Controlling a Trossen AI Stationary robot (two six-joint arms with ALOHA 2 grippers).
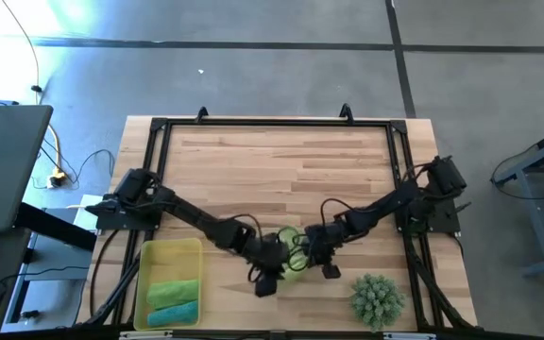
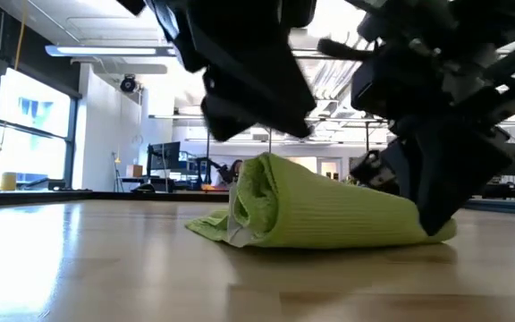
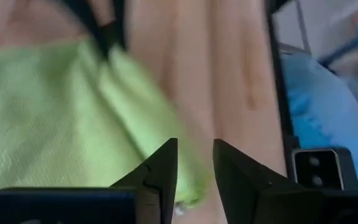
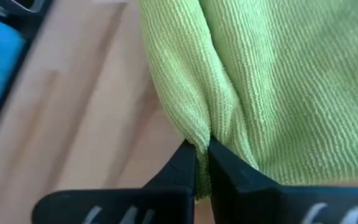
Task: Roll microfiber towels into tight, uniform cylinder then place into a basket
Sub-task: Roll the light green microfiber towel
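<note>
The right gripper has its fingers pinched shut on a fold of the lime green towel; the right wrist view shows a ridge of cloth squeezed between the two dark tips. It sits at the towel's right end, near the front edge of the table and about midway along it. The left gripper hangs above the same towel, fingers a little apart with nothing between them (bare wood shows in the gap, the cloth lying below the fingers, clear of them).

So the towel lies below the left gripper, and its long axis runs left to right along the front edge. In the low view it is a loose, part-rolled bundle, one end curled thick and the other tapering flat under the right arm, with a loose flap on the wood at the thick end. Both arms are near, but only the right has hold; any tightening of the roll likely turns on the left gripper taking the free end.

The basket stands at the front left corner, well apart from the grippers, on the left arm's side. In it lie a rolled green towel and a teal towel, side by side. A spiky green plant sits toward the front right corner.
</note>
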